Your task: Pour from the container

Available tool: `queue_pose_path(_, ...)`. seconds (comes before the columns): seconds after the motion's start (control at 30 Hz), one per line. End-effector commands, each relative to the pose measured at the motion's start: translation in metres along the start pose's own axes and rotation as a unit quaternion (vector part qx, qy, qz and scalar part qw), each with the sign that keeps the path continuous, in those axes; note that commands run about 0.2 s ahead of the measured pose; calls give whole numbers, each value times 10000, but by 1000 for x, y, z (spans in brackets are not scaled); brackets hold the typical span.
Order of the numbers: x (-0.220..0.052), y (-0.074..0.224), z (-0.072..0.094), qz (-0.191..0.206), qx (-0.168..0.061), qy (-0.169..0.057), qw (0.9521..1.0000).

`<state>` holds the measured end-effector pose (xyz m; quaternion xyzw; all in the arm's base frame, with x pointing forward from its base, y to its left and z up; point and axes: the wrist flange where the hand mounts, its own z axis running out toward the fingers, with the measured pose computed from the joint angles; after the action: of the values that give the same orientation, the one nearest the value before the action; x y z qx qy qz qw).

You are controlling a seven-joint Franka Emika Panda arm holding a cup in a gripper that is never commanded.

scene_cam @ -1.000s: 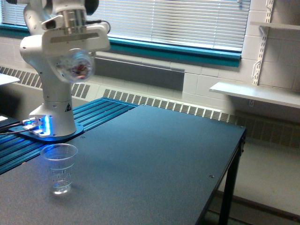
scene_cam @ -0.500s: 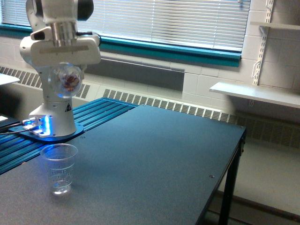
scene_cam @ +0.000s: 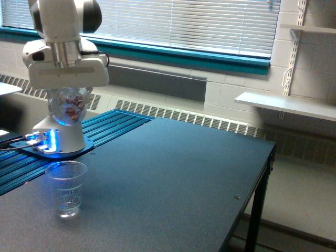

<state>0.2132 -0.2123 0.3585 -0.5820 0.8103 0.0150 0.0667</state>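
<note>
The end effector grips the container above a ribbed clear cup standing on the dark worktop; window blinds hang behind.

Soft daylight came through the window blinds, leaving the room evenly but rather dimly lit. A blue glow shone at the arm's base and tinted the clear cup. The picture was grainy; shadows on the table seemed faint.
</note>
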Motion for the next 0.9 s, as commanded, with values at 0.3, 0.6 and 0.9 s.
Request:
queue_pose_path(0.3,19,-16,12,146,-124,11,9998)
queue_pose_path(0.6,21,-32,20,157,-174,36,9997)
queue_pose_path(0.9,19,-43,32,163,-210,-143,9995)
